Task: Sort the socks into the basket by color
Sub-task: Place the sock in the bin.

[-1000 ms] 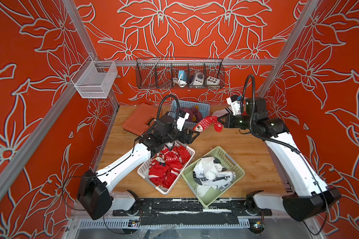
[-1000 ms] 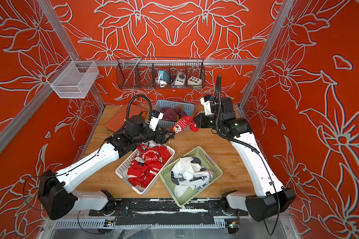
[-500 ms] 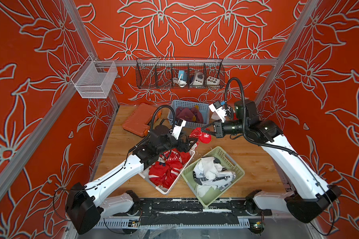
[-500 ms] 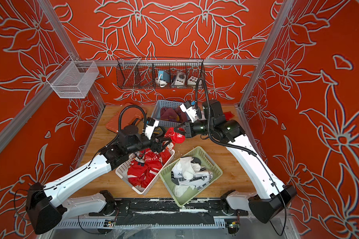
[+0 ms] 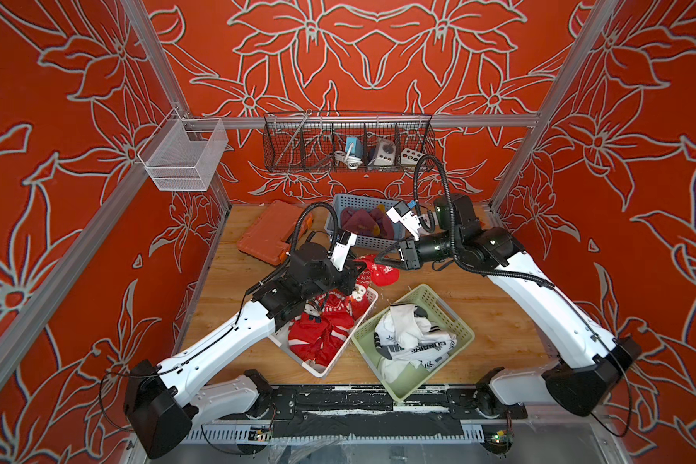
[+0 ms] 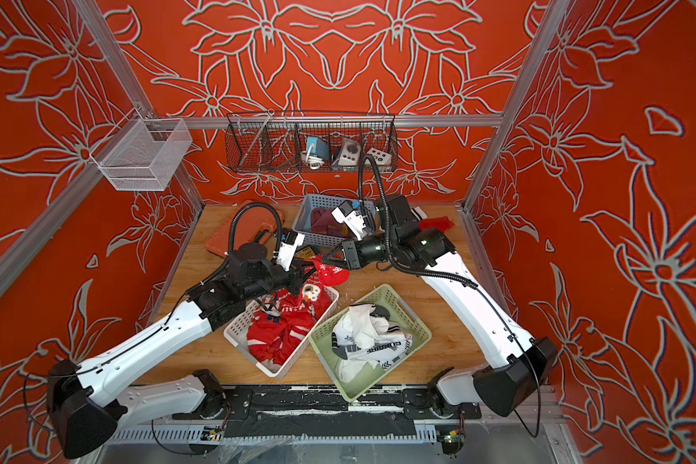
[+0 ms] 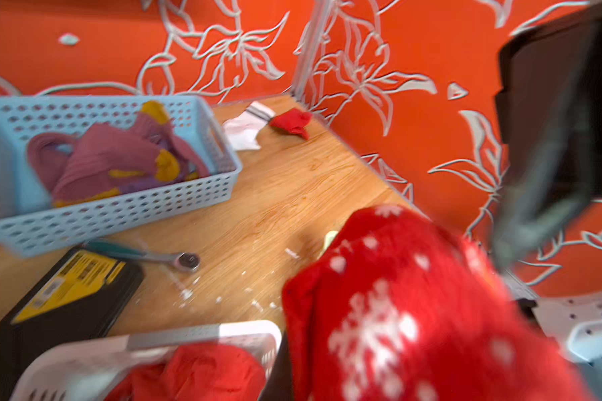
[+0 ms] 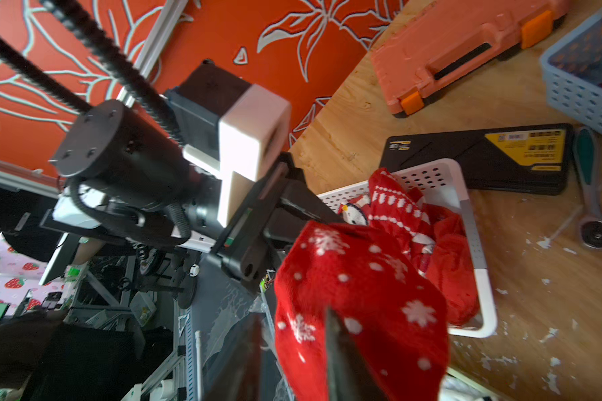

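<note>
A red sock with white snowflakes (image 5: 381,272) (image 6: 331,274) hangs over the far corner of the white basket (image 5: 325,368), which holds red socks. My left gripper (image 5: 357,264) is shut on the sock's edge, as the right wrist view shows (image 8: 327,218). My right gripper (image 5: 379,259) (image 8: 292,354) faces it from the right. Its fingers (image 8: 341,361) stand apart and the sock (image 8: 362,295) hangs from my left gripper. White socks fill the green basket (image 5: 455,317). Purple socks lie in the blue basket (image 5: 364,242). Loose red (image 7: 291,123) and white (image 7: 244,130) socks lie at the back right corner.
An orange tool case (image 5: 264,233) lies at the back left. A black case with a yellow label (image 8: 483,156) and a ratchet wrench (image 8: 591,194) lie between the blue and white baskets. A black wire rack (image 5: 348,148) and a white mesh bin (image 5: 181,154) hang on the walls.
My right gripper brought the snowflake sock forward and left to the left gripper. The left gripper shut on it, and the right jaws opened.
</note>
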Tool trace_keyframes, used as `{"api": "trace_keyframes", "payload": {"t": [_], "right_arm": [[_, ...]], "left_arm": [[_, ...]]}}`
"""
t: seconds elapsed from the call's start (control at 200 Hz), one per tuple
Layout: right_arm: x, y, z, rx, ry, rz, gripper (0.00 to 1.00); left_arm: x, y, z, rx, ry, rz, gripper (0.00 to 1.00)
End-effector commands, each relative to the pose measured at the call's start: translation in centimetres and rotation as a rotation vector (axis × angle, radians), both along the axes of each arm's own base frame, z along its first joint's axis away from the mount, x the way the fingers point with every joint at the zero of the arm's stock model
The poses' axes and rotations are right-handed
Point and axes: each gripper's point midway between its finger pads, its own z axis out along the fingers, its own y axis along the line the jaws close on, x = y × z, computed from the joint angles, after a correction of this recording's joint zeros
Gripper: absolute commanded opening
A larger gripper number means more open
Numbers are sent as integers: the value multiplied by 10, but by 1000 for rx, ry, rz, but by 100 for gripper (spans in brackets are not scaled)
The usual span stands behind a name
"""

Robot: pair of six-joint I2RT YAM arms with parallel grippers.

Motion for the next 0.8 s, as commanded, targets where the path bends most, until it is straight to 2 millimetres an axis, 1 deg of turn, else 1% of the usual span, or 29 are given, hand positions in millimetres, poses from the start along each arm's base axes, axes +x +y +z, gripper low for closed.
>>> {"api": "trace_keyframes", "payload": {"t": [0.0, 0.02, 0.075, 0.115, 0.13, 0.16, 0.225, 0.31, 0.37, 0.44, 0.495, 0.585, 0.61, 0.615, 0.645, 0.66, 0.711, 0.736, 0.756, 0.791], "right_arm": [[45, -31, -5, -61, -26, -188, 78], [55, -39, -6, -64, -22, -230, 81], [84, -65, -11, -83, -6, -368, 86], [104, -84, -17, -106, 1, -459, 92], [110, -91, -19, -116, 3, -488, 96], [124, -103, -25, -148, 8, -550, 98], [150, -126, -39, -220, 14, -654, 98], [184, -157, -60, -334, 8, -781, 98], [209, -176, -77, -408, -1, -842, 98], [237, -206, -102, -509, 11, -920, 98], [258, -223, -118, -542, 33, -951, 98], [288, -253, -143, -632, 48, -999, 98], [296, -262, -148, -657, 53, -1016, 98], [299, -263, -155, -667, 64, -1016, 98], [308, -273, -160, -687, 65, -1032, 98], [312, -277, -166, -699, 71, -1035, 98], [327, -294, -175, -722, 75, -1067, 98], [334, -300, -180, -729, 76, -1076, 98], [339, -304, -185, -734, 79, -1082, 98], [348, -314, -191, -743, 80, -1094, 98]], "left_arm": [[-3, 33, -41, 131, 219, 133, 0], [-5, 37, -46, 142, 249, 147, 0], [-15, 46, -62, 180, 343, 171, 0], [-23, 53, -75, 209, 414, 190, 0], [-25, 55, -80, 219, 439, 196, 0], [-31, 58, -90, 238, 490, 202, 0], [-41, 64, -111, 266, 589, 216, 0], [-47, 70, -136, 279, 682, 246, 0], [-46, 77, -151, 299, 715, 286, 0], [-45, 87, -170, 350, 753, 330, 0], [-45, 94, -185, 406, 788, 350, 0], [-44, 98, -204, 446, 828, 361, 1], [-43, 98, -207, 448, 833, 359, 5], [-43, 98, -208, 449, 833, 359, 6], [-42, 96, -211, 449, 842, 356, 13], [-42, 96, -212, 449, 844, 351, 17], [-41, 92, -212, 439, 843, 332, 44], [-40, 89, -210, 426, 832, 321, 54], [-40, 88, -207, 413, 822, 317, 59], [-39, 86, -200, 390, 799, 312, 64]]}}
